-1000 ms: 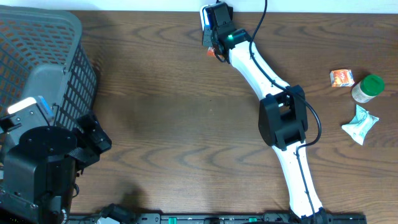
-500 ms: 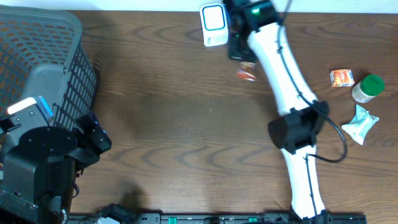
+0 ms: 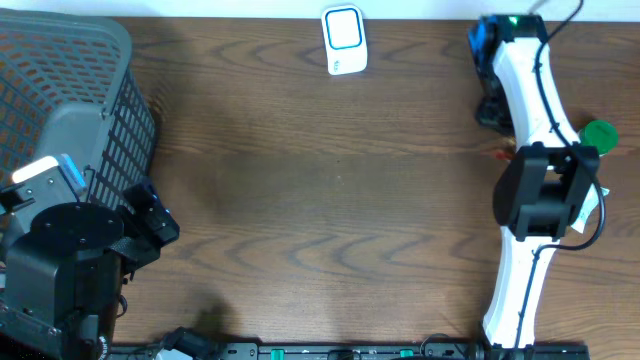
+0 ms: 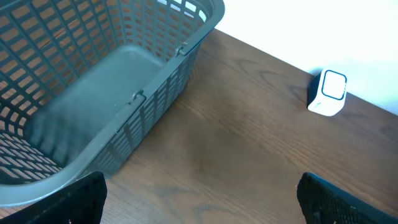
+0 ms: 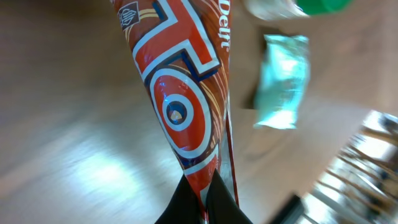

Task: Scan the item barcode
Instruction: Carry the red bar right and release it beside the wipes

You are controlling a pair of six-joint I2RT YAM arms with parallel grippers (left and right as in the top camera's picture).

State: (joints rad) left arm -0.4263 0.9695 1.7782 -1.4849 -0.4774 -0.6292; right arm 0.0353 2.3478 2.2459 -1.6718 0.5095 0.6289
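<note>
Left gripper [image 4: 199, 190]: hanging spread wide, gripping nothing, beside the basket.
Right gripper [image 5: 199, 199]: pinching the red packet [image 5: 180, 106] by its end, over the table's right side.
Table [image 3: 300, 200]: showing dark brown wood grain.
Basket [image 3: 60, 90]: sitting at the left, grey.
Scanner [image 3: 342, 40]: standing at the far edge, by a white wall.
Right wrist view alone: showing the packet's print, with a teal pouch [image 5: 283, 81] blurring beyond.

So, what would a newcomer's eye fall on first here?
The red-and-orange packet filling the right wrist view, pinched at its lower end by the right gripper. Then the grey basket at the left of the overhead view, and the small white scanner at its top edge.
</note>
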